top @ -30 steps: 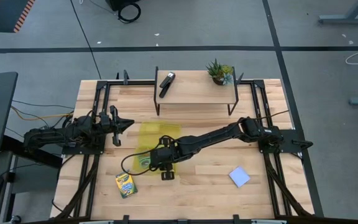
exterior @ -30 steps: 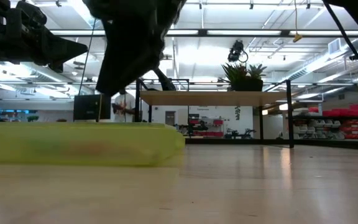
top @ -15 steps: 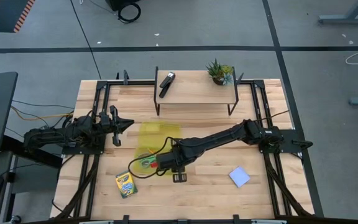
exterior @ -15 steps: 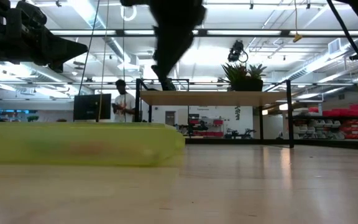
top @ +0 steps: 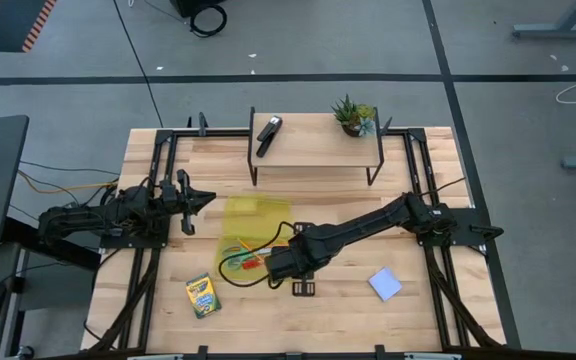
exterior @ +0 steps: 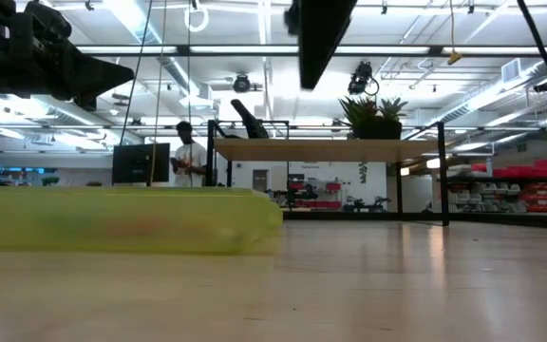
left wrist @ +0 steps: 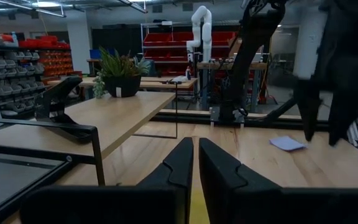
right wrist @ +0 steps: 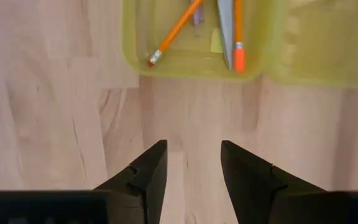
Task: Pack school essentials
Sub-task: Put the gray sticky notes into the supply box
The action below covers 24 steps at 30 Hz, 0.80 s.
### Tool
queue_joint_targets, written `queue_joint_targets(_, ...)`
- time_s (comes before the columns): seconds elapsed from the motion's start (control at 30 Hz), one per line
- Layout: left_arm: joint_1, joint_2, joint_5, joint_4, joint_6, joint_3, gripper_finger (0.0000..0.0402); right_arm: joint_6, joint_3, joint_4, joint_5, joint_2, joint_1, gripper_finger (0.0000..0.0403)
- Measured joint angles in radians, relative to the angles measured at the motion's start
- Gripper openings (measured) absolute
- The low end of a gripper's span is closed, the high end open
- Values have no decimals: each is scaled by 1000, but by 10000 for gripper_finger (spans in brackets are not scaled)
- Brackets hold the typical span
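left hand [top: 190,201] is pinched shut and empty, parked at the counter's [top: 338,310] left edge; we leave it there. left of centre the crayon box [top: 203,296] lies near the front, and just right of it the open yellow case [right wrist: 197,59] holds the yellow pencil [right wrist: 174,32], orange pen [right wrist: 237,37] and scissors [top: 240,263]. right hand [top: 303,288] hovers parted and empty just to the right of the case, so we'd swing it right to the pale blue notepad [top: 385,284], well apart, and pinch one edge squarely.
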Motion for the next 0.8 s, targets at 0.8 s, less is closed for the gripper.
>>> queue_joint_targets(0.8,0,0,0,-3,0,0,26,518,-344,-142,101,-353,172,157)
